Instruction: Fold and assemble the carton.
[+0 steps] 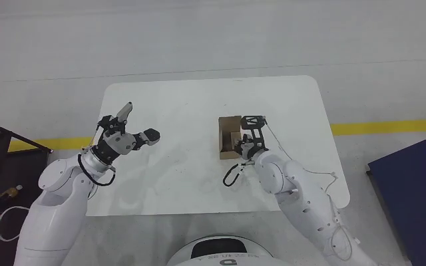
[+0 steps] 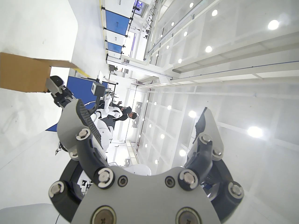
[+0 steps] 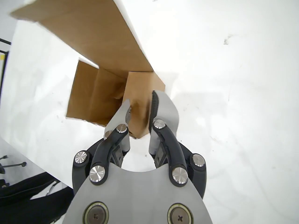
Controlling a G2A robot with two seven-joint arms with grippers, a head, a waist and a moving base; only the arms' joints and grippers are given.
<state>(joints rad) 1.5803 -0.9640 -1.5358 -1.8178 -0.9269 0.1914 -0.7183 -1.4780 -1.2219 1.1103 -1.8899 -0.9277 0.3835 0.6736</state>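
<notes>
So the carton (image 1: 229, 136) sits just right of the middle of the top view, on the white worktop (image 1: 173, 106). I'd call it partway done at best. It's popped up into an open box shape and you can look straight down into it, but one big flap (image 3: 93, 31) sticks out loose and nothing looks folded shut or tucked in. My guess is that all the closing work is left.

The right hand (image 3: 140, 103) is at one end of the carton, with its fingers partly open. The left hand (image 1: 141, 121) is over at the left of the top view, well apart from the carton, with its fingers spread wide and nothing in them.

The worktop is plain white with rounded corners and a few scuffs and specks. Around it there's a pale grey floor with a yellow line (image 1: 379, 126) running across. The left wrist camera catches a big hall with blue panels (image 2: 116, 24) and rows of round ceiling lights.
</notes>
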